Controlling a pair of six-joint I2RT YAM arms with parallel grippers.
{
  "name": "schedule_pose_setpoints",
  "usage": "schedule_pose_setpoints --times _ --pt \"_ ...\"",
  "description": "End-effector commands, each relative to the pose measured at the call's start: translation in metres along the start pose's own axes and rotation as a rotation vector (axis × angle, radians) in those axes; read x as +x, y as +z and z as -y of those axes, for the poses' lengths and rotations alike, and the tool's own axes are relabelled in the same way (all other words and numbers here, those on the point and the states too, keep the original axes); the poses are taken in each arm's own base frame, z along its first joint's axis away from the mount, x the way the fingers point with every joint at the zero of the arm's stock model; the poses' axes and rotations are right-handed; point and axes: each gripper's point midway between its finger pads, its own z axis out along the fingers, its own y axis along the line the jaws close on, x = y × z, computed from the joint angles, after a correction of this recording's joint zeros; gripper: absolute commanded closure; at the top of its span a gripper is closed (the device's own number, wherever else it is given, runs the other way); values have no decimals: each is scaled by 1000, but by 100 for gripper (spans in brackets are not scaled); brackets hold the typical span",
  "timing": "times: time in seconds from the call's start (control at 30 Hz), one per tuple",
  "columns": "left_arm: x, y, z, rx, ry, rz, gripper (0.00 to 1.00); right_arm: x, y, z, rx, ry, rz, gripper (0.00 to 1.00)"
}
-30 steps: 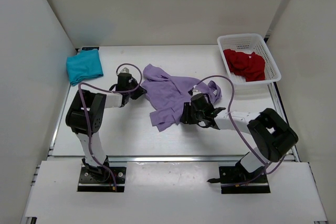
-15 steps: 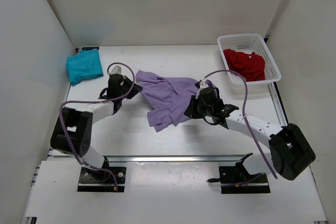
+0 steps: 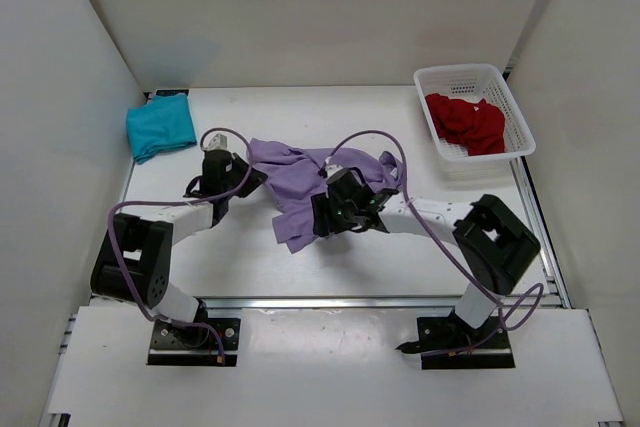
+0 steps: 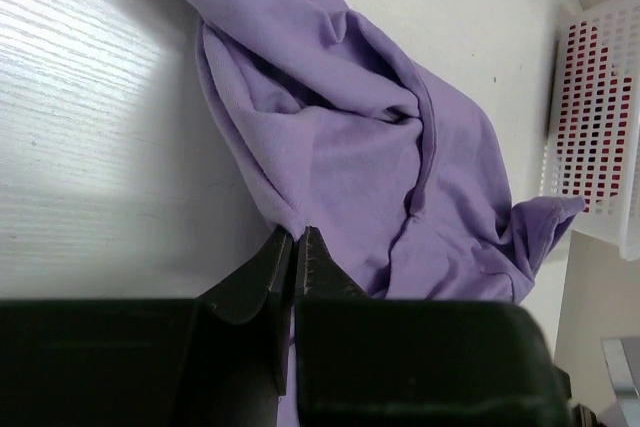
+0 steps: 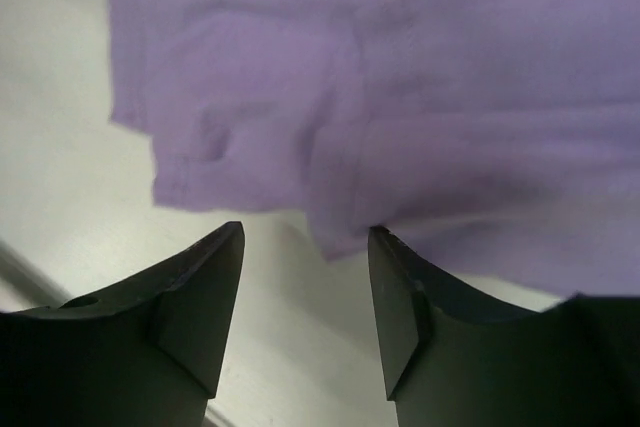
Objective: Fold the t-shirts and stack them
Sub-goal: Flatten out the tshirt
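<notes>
The left jaws are pressed together on the left edge of the purple shirt (image 4: pixel 340 147), pinching a thin bit of its hem. The right jaws are spread with nothing between them, low over the shirt's near right side, where a sleeve and a fold lie on the surface (image 5: pixel 80 207). The shirt lies rumpled mid-surface between the two arms. A teal shirt (image 3: pixel 160 125) sits folded at the far left corner. A red shirt (image 3: pixel 467 122) is heaped in the white basket (image 3: pixel 485 160) at far right.

Left arm (image 3: pixel 185 210) jaws pinched together, right arm (image 3: pixel 425 215) jaws parted wide
</notes>
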Motion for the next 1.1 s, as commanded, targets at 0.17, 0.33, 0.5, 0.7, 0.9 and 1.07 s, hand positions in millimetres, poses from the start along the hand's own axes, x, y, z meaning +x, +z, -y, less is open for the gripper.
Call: schedule_pose_setpoints --times 0.17,0.33,0.5,0.7,0.9,1.07 --pt "-8 -8 7 43 1 36 100 -11 15 42 273 -61 6 59" --pt "-9 -11 13 56 3 41 100 -4 21 56 285 -44 -54 69" --pt "-16 -20 14 65 -5 51 100 -39 -15 46 302 -47 84 100" --pt "-46 -46 46 149 -5 124 100 -115 -105 40 297 -61 287 100" --pt "-86 -89 59 199 -8 238 100 -181 -181 31 220 -67 446 97" --pt "-103 -120 56 215 0 313 100 -202 -208 58 242 -26 515 98"
